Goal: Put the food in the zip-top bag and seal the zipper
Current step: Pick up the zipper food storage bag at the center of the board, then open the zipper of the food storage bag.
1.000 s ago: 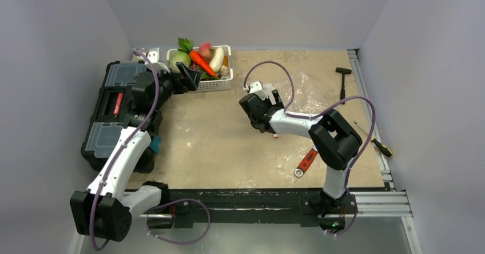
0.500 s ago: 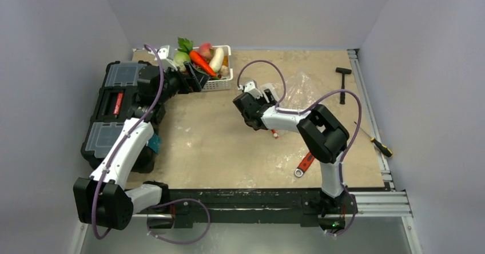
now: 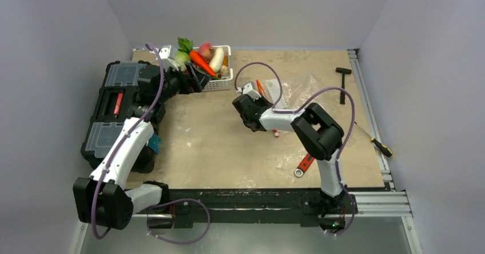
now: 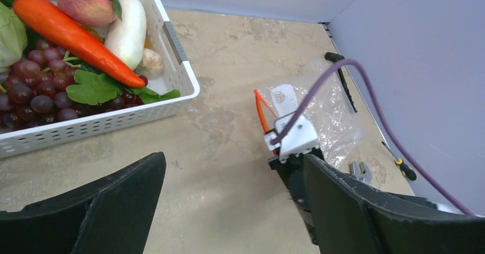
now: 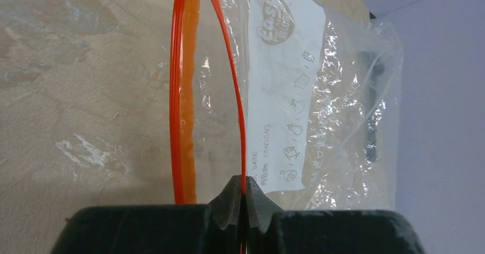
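At mid surface [image 3: 217, 151], the right pincer [image 5: 243, 205] is clenched on the zipper [image 5: 182, 94], seemingly one lip only, with the zip-top bag [image 5: 343, 122] gaping beyond. Farther off, the left pincer [image 4: 231, 168] hangs released beside the basket [image 4: 183, 82] of food [image 4: 74, 36] at the far edge.

1. The bag [image 5: 343, 94] is thin, clear plastic, crinkled and glossy, with a matt white label patch.
2. Its zipper [image 5: 182, 94] is smooth orange-red plastic.
3. The table [image 4: 217, 122] looks matt, mottled beige and rough.
4. The basket [image 4: 114, 119] is white slotted plastic with a slight sheen.
5. The grapes [image 4: 34, 88] shine, and the carrot [image 4: 68, 28] is glossy too.
6. The right gripper [image 5: 243, 202] is matt black.
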